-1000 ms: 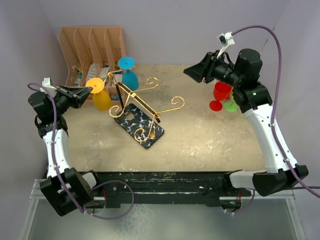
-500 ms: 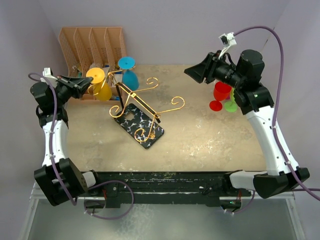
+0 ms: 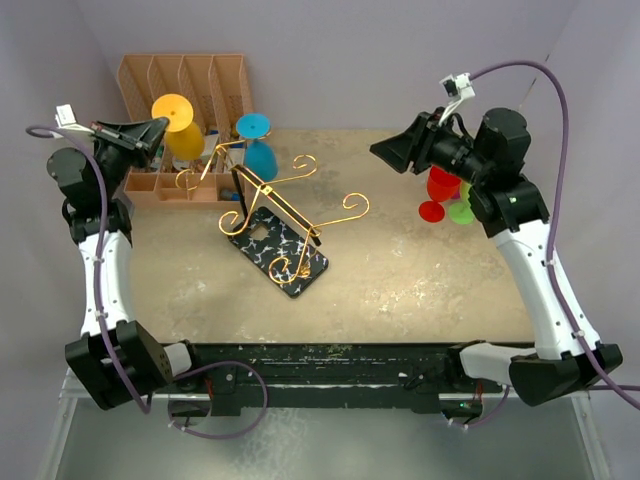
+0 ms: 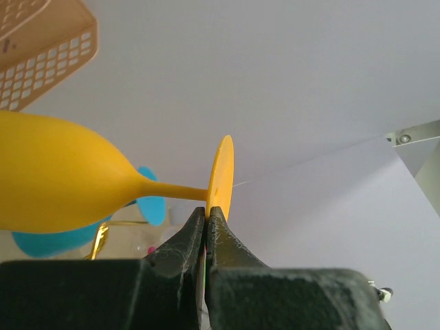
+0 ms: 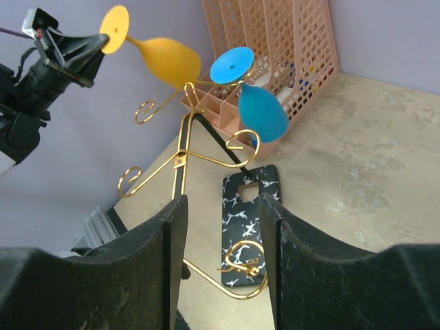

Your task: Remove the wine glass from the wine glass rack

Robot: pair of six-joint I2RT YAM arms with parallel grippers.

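Left gripper (image 4: 206, 216): jaws clenched on the rim of the foot disc of the yellow wine glass (image 4: 58, 172), which is held in the air upside down with the bowl hanging down, just above the upper arms of the wine glass rack (image 3: 282, 232) and in front of the file organiser (image 3: 190, 75). Right gripper (image 5: 223, 220): fingers spread well apart, holding and touching nothing, raised over the table's right side. Blue wine glass (image 5: 258, 110): hangs bowl-down from a rack arm.
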